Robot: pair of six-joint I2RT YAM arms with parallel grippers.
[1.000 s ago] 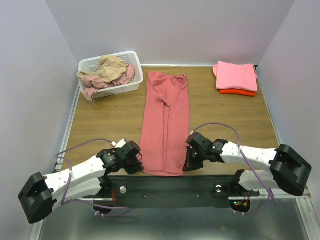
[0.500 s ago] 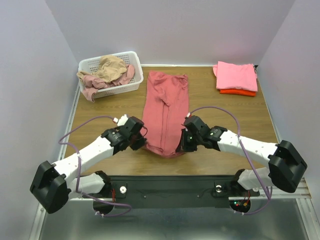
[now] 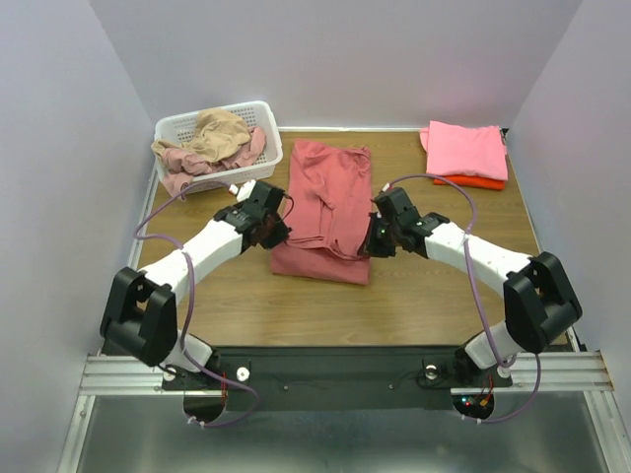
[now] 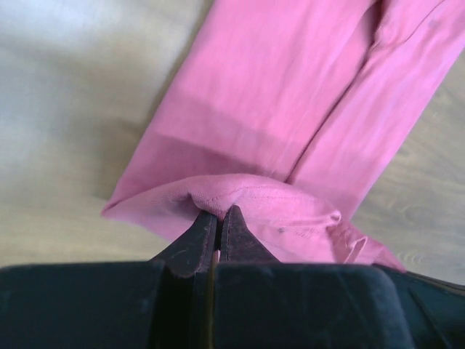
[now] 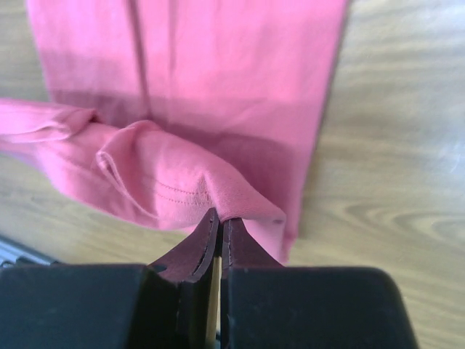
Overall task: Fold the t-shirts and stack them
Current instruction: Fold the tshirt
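Table (image 3: 444, 286) is partly hidden beneath the doubled-over red t-shirt (image 3: 330, 197).

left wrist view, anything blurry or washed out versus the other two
Left wrist: the table at upper left is washed out by glare, the red shirt sharp. Right wrist: wood grain crisp, a shadow under the lifted fold. Top view: evenly lit.

I find nothing to read from here: no text, label, brand, number or sign on the shirt (image 3: 330, 187) (plain cloth and a stitched hem are all I get close up at both wrists), nor on the basket (image 3: 237, 174) or the desk (image 3: 434, 296).
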